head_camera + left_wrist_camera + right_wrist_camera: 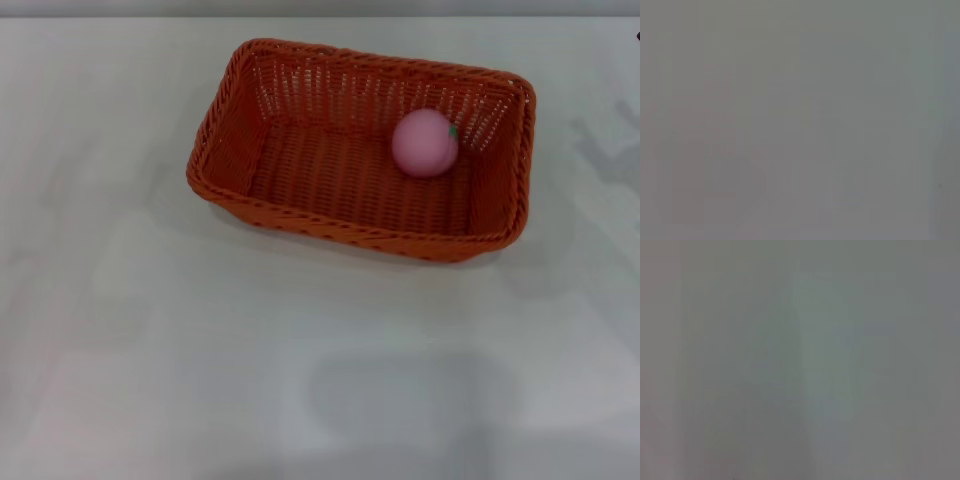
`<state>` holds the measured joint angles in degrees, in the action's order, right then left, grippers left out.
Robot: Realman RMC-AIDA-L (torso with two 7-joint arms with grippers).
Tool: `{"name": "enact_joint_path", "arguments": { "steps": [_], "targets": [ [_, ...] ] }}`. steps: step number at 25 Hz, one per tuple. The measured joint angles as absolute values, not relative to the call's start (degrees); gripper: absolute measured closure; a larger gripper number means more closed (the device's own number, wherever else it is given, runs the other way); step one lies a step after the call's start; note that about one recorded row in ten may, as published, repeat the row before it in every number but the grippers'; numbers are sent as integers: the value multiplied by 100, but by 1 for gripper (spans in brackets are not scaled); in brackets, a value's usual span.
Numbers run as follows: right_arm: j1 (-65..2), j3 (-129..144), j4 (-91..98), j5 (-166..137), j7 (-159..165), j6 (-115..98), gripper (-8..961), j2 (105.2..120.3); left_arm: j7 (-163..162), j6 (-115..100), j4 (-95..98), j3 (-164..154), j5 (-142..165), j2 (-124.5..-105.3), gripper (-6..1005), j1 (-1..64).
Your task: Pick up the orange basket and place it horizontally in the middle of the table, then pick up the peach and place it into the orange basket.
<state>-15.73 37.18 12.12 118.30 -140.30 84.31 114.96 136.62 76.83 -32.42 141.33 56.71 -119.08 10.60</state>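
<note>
The orange basket (300, 216) lies lengthwise across the far middle of the white table (200, 350) in the head view, its long side slightly slanted. Inside it, toward the back right corner, rests the pink peach (424, 143) with a small green stem spot. No gripper or arm shows in the head view. Both wrist views hold only a plain grey-white surface, with no fingers and no object in them.
A faint shadow falls on the table at the right edge beside the basket. A tiny dark speck sits at the head view's upper right border. Bare white tabletop surrounds the basket on all sides.
</note>
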Motion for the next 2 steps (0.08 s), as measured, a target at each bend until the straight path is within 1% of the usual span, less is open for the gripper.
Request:
{"name": "enact_joint_path", "arguments": {
  "steps": [2],
  "targets": [
    [-1573, 3718, 1212, 11830, -14016, 8431, 214, 11496, 13659, 7683, -3242, 14133, 5672, -11903, 149, 1080]
  ]
}}
